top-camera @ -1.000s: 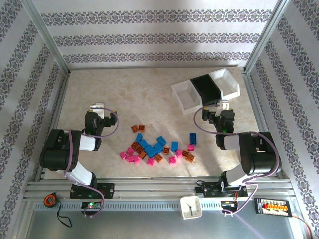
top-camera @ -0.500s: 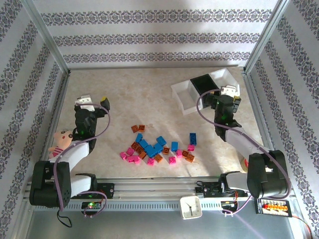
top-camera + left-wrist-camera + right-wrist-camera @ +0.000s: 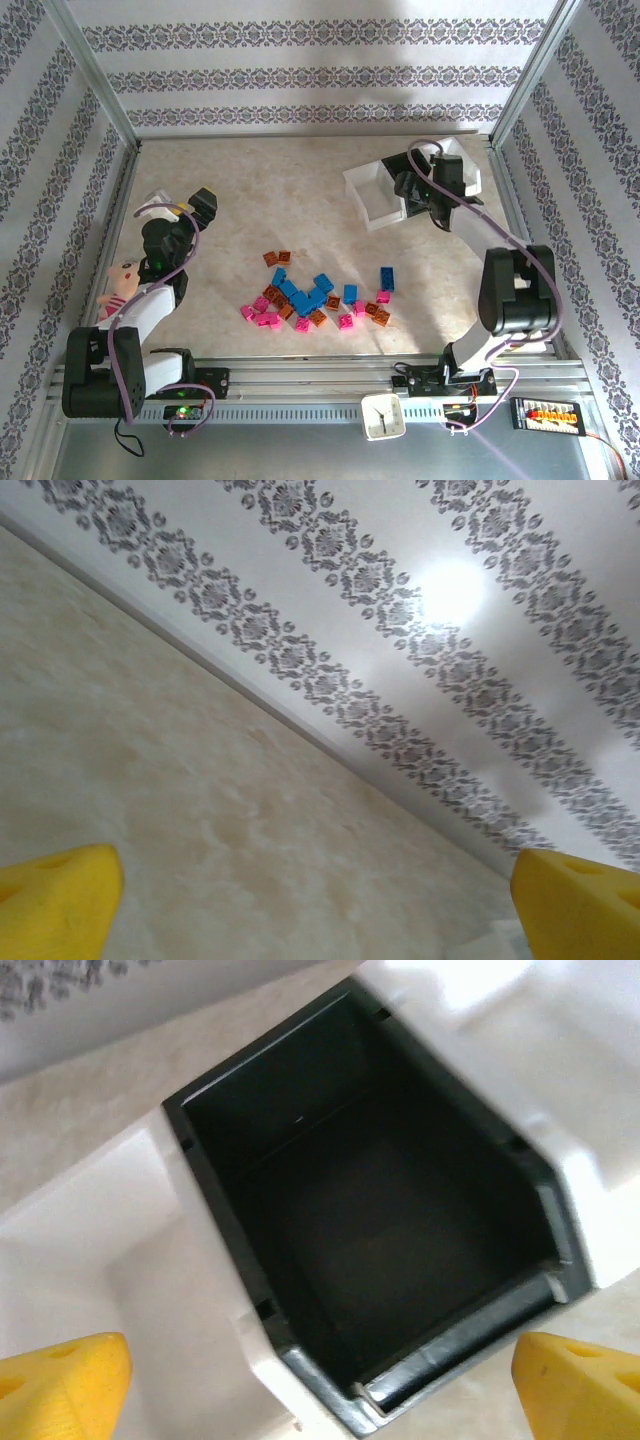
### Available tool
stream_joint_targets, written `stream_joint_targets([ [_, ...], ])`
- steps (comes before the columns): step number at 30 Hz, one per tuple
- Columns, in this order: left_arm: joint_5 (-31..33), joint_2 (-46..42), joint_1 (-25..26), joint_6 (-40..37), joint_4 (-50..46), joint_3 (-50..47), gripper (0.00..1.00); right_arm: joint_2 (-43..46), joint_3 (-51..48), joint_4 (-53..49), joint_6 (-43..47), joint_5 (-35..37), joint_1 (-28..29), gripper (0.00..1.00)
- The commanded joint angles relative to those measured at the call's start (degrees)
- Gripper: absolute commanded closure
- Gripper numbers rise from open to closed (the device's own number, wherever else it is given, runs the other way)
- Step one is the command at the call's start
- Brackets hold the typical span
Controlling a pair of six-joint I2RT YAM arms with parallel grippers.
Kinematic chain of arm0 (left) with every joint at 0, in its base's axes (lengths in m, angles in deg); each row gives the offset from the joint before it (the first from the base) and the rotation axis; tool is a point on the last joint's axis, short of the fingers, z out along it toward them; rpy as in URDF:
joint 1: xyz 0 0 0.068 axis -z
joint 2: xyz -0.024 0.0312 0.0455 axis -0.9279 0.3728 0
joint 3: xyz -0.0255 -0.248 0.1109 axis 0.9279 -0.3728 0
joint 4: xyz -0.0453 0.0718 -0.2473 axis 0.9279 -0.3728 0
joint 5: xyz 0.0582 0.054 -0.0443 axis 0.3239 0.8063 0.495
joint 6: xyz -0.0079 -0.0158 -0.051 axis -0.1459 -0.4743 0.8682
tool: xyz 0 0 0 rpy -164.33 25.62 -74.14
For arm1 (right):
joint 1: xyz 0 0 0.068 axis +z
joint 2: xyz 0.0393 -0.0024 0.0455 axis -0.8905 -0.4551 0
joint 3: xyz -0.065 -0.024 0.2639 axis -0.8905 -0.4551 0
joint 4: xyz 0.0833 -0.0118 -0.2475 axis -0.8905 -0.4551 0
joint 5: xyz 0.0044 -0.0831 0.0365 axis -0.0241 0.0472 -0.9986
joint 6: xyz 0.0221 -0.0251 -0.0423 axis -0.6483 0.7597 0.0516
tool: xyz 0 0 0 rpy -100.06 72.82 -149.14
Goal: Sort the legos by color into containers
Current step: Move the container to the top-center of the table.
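**Top external view:** Over the last second both arms have unfolded from their tucked poses near the rail. The right arm now stretches to the far right, and the right gripper [image 3: 422, 180] hangs over the containers [image 3: 365, 187]. The left arm has swung out to the left, with the left gripper [image 3: 180, 203] raised and aimed towards the far wall. A pink plush doll [image 3: 120, 285], which the arm hid before, now shows near the left edge. The legos [image 3: 315, 295] have not moved. They lie in a loose blue, pink and orange heap in the near middle of the table [image 3: 250, 180], well apart from both grippers.

**Left wrist view:** The left gripper [image 3: 320, 910] has its yellow fingertips [image 3: 55, 900] at the two lower corners. It is spread wide, with only bare table and patterned wall [image 3: 400, 570] between them. It holds nothing.

**Right wrist view:** The right gripper [image 3: 320, 1390] is also fully spread and holds nothing. It looks at a slant down into the black middle bin [image 3: 370, 1240], which is empty. The white bin [image 3: 100, 1250] to its left looks bare too.

I judge that sorting has not yet begun. The reach to the containers brings no brick, so an arm must go to the heap first.
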Motion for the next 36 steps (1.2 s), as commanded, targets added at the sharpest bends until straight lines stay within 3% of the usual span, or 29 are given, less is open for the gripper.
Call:
stream_joint_targets([
  [1, -5.14, 0.22, -1.12, 8.56, 3.96, -0.15, 0.01, -4.37, 5.44, -7.40, 3.36, -4.51, -0.04, 0.03],
  [7, -7.94, -1.81, -1.18, 8.11, 2.58, -1.07, 0.01, -14.40, 15.80, -13.57, 5.35, -5.15, 0.39, 0.17],
  [10, -7.09, -5.39, -1.13, 7.27, -1.43, -1.46, 0.01, -17.21, 19.37, -16.03, 6.12, -5.74, 1.22, 0.29],
  [13, -5.34, -9.62, -1.18, 6.20, -6.07, -1.62, 0.01, -17.84, 20.27, -16.61, 5.65, -5.87, 3.03, 0.45],
  [21, -3.97, -17.39, -1.13, 6.49, -10.15, -4.09, 0.01, -19.41, 20.56, -18.58, 3.33, -3.74, 11.70, 0.71],
  [26, -6.01, -20.39, -1.13, 7.17, -10.78, -5.88, 0.01, -19.10, 19.26, -16.97, -4.14, -0.52, 19.48, 0.82],
  [30, -7.05, -23.28, -1.07, 7.05, -12.23, -7.12, 0.01, -19.25, 18.35, -14.31, -9.39, 5.40, 27.19, 0.84],
  [36, -7.56, -29.25, -1.05, 5.94, -19.06, -7.76, 0.00, -21.15, 20.81, -14.03, -16.75, 11.55, 33.79, 0.88],
])
